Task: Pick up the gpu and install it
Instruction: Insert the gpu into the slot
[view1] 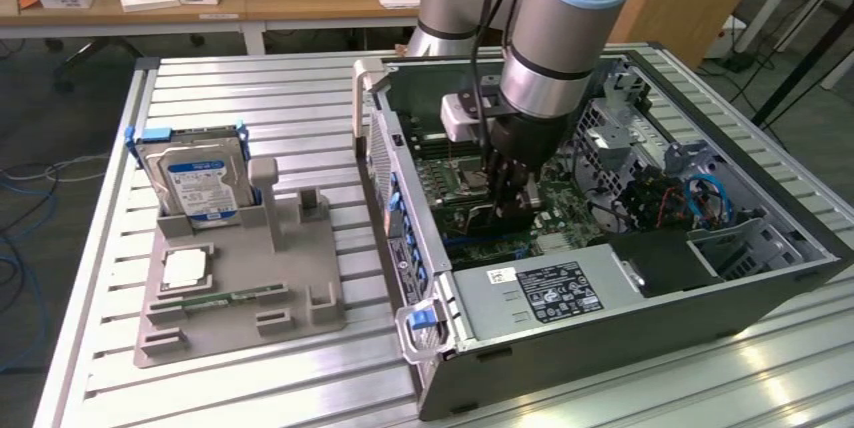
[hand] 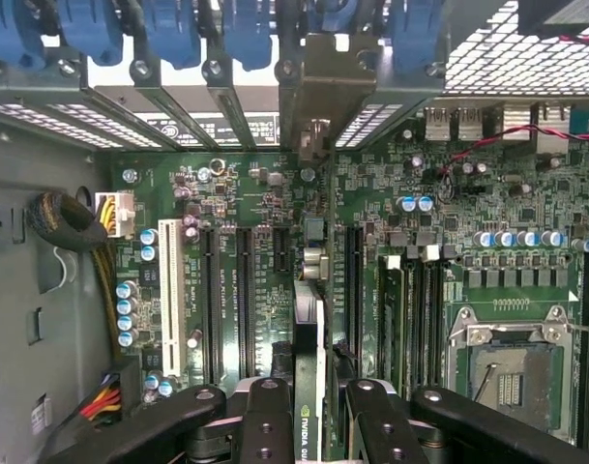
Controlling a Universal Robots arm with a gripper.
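**Green board (hand: pixel 275 193) under blue clips (hand: pixel 168 29)**

And there's the gripper (hand: pixel 311 414), fingers (hand: pixel 265 425) matt black; between them the gpu (hand: pixel 308 437) shows a green edge with pale lettering; slots (hand: pixel 246 290) run black, bar one white slot (hand: pixel 170 300); capacitors (hand: pixel 415 205) blue-topped; cables (hand: pixel 108 280) yellow, red and black lower down; outside, the case (view1: pixel 641 338) is dark grey; the drive (view1: pixel 200 188) wears a blue-and-white label in a blue frame; tray (view1: pixel 240 288) plain grey; table (view1: pixel 267 108) ribbed silver; arm (view1: pixel 561 38) grey, capped pale blue
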